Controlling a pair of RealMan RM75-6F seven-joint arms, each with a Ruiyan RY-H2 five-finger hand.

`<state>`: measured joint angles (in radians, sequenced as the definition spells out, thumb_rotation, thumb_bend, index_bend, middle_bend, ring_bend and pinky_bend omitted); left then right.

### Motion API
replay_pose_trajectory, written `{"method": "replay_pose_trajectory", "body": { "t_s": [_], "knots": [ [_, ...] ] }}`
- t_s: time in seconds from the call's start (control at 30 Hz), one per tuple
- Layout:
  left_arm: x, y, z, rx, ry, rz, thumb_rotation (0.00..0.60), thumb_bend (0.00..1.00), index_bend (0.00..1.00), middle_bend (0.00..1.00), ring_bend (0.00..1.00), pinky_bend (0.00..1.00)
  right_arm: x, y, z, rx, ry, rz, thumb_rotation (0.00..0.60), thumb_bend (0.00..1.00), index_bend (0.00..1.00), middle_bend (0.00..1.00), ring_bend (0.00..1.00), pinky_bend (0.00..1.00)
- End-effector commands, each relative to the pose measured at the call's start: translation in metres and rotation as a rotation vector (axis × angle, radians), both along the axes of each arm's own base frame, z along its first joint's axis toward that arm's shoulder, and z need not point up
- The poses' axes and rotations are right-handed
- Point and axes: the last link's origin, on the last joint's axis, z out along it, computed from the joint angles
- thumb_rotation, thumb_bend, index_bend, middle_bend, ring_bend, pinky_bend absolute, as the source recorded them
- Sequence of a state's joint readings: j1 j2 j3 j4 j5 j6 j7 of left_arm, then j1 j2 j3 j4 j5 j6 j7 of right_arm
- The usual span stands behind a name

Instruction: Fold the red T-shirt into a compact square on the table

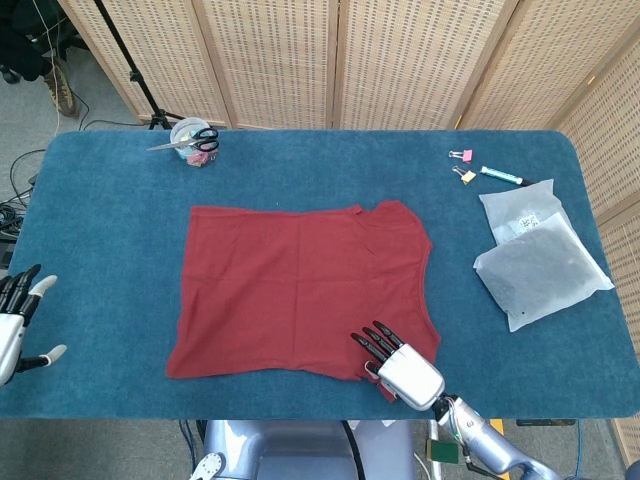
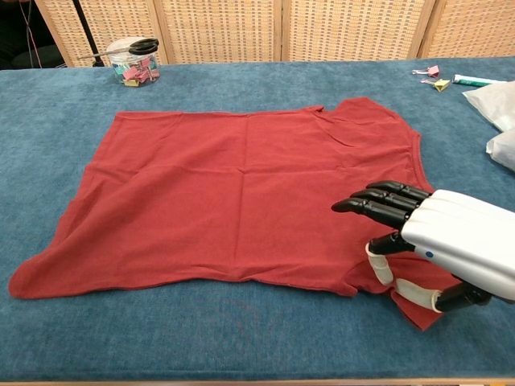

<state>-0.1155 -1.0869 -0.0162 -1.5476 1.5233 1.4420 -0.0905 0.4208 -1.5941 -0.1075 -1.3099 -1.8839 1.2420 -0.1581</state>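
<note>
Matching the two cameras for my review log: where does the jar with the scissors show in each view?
Head view: jar with scissors sits upper left, near the table's far edge.
Chest view: same jar at top left, beyond the red T-shirt.
Shared landmark: the T-shirt's far left corner lies nearest the jar in both.

I see the red cotton T-shirt (image 1: 300,290) spread flat and unfolded on the blue felt-covered table (image 1: 100,230), roughly at the middle and nearer the front edge than the back. It lies sideways to me: its hem runs down the left side, its neckline and shoulders face the right edge. Faint crease lines cross the cloth (image 2: 241,173) both ways. The front left corner of the hem flares outward toward the table's front edge and ripples a little, and the sleeve at the front right corner bunches into a small fold.
</note>
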Motion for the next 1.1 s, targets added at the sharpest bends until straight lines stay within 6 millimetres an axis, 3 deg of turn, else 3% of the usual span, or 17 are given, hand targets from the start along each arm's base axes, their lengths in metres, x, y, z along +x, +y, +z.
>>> {"method": "replay_pose_trajectory", "body": {
  "t_s": [0.03,0.3,0.57,0.7,1.1],
  "knots": [
    [-0.001,0.000,-0.003,-0.014,0.001,-0.002,0.600,0.00,0.00,0.00,0.00,0.00,0.001,0.000,-0.002,0.010,-0.020,0.003,0.600,0.54,0.64,0.08,0.00,0.00],
    [-0.002,-0.002,-0.017,-0.087,-0.053,-0.037,0.600,0.00,0.00,0.00,0.00,0.00,0.003,-0.001,0.000,0.038,-0.102,-0.032,0.600,0.54,0.64,0.08,0.00,0.00],
    [-0.011,-0.002,-0.051,-0.203,-0.184,-0.134,0.600,0.00,0.23,0.00,0.00,0.00,0.001,-0.005,0.001,0.054,-0.138,-0.052,0.600,0.55,0.64,0.08,0.00,0.00],
    [-0.016,-0.002,-0.077,-0.269,-0.223,-0.168,0.600,0.00,0.28,0.00,0.00,0.00,-0.001,-0.008,0.002,0.056,-0.153,-0.066,0.600,0.56,0.64,0.08,0.00,0.00],
    [-0.021,0.000,-0.117,-0.337,-0.318,-0.188,0.600,0.02,0.39,0.00,0.00,0.00,-0.006,-0.012,0.005,0.052,-0.160,-0.080,0.600,0.56,0.64,0.08,0.00,0.00]
  ]
}}
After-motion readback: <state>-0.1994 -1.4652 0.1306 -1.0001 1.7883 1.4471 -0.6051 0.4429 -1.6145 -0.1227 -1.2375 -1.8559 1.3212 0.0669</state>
